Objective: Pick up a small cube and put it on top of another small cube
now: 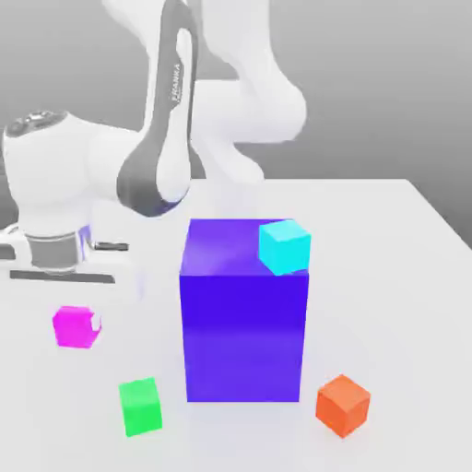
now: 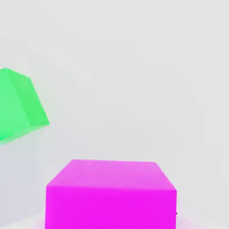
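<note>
Magenta cube [image 1: 75,326] gripped by closed end effector [image 1: 88,318] beside green cube [image 1: 140,406], held for stacking; cyan cube [image 1: 285,246] perched on blue block [image 1: 243,313].

Table: my white table [image 1: 406,230].
On it: blue-violet block [image 1: 244,341], green cube [image 1: 140,407], orange cube [image 1: 343,405].
</note>
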`<state>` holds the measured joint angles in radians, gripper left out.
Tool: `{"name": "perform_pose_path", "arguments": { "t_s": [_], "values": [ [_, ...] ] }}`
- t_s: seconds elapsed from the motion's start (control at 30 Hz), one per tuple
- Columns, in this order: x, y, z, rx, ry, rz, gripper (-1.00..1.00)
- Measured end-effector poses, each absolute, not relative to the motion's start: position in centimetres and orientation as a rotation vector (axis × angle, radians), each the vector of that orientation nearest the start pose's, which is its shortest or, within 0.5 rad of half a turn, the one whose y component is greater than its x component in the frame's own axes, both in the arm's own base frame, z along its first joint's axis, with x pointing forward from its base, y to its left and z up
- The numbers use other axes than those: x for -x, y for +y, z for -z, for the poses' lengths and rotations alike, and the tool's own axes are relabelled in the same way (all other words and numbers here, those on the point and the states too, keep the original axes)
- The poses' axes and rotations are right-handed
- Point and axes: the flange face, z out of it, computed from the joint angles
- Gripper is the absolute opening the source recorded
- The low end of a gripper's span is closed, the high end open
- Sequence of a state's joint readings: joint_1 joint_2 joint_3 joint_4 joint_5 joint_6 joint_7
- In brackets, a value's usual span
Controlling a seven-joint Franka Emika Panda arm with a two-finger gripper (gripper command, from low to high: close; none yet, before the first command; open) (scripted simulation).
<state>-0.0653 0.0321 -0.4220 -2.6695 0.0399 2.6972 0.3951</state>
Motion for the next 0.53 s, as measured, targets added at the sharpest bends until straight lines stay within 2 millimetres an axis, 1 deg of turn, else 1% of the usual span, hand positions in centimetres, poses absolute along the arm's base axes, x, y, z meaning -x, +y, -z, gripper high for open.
{"name": "perform_pose_path", "arguments": {
  "t_s": [0.2,0.23,0.3,0.4,0.43,0.53],
  "values": [
    [-40.5,-14.0,-24.1,2.751,1.514,-0.001,-1.00],
    [-40.9,-13.1,-23.9,2.747,1.522,-0.001,-1.00],
    [-41.1,-13.0,-22.3,2.732,1.548,-0.001,-1.00],
    [-41.1,-13.2,-19.0,2.724,1.562,0.000,-1.00],
    [-41.0,-13.2,-18.2,2.724,1.564,0.000,1.00],
    [-41.0,-13.2,-18.2,2.724,1.564,0.000,1.00]
  ]
}}
